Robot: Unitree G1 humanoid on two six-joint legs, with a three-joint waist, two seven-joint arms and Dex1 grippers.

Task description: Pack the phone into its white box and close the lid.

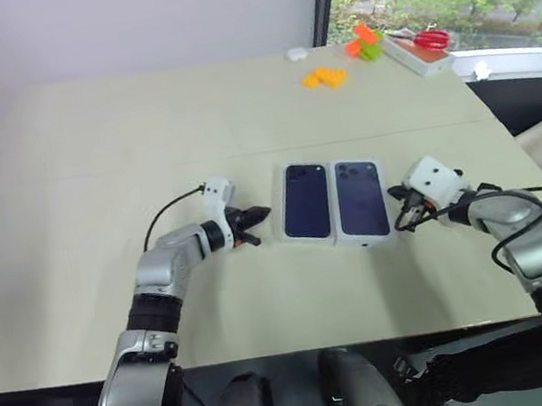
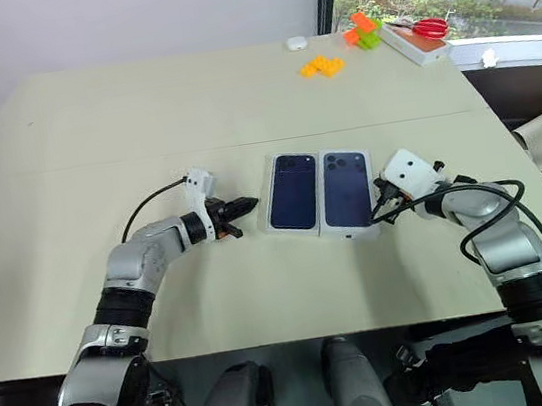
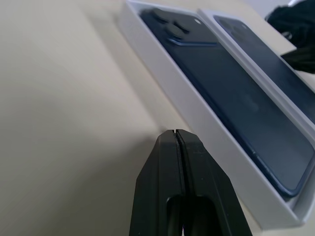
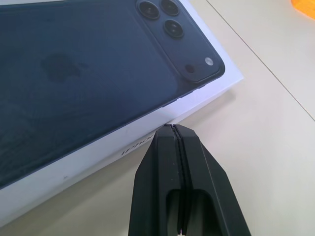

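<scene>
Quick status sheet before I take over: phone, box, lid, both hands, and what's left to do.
phone: lying camera side up inside the white box, on the robot's left of the pair
lid: off, printed side up, flat on the table right beside the box on its right
left hand: shut, empty, at the box's left edge
right hand: shut, empty, at the lid's right side
far corner: orange blocks, a flat box with red scissors
remaining: lid not yet on the box
</scene>
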